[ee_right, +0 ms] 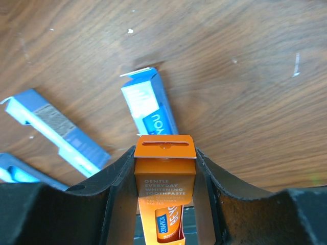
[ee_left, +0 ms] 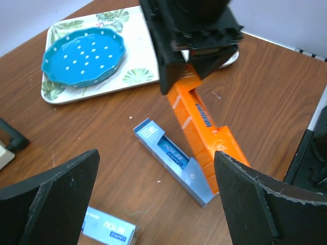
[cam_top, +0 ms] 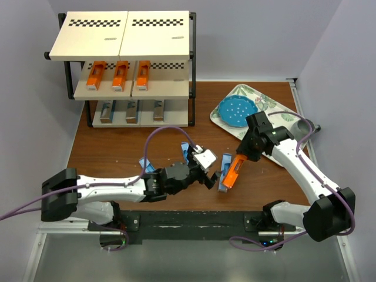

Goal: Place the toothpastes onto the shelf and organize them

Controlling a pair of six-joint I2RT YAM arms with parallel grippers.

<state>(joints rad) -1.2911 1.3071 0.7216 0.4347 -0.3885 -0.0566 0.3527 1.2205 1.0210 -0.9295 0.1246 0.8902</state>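
Orange toothpaste (ee_right: 164,178) within the right end effector (ee_right: 165,154)

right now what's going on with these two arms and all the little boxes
The right gripper is clamped on a long orange toothpaste carton, holding it tilted over the brown wooden table with its low end beside a light blue carton. The left gripper hangs open near that same blue carton, holding nothing. On the black-framed, cream-boarded shelf, three orange cartons sit on the middle tier and three silver-grey cartons on the bottom. More blue cartons lie on the table.
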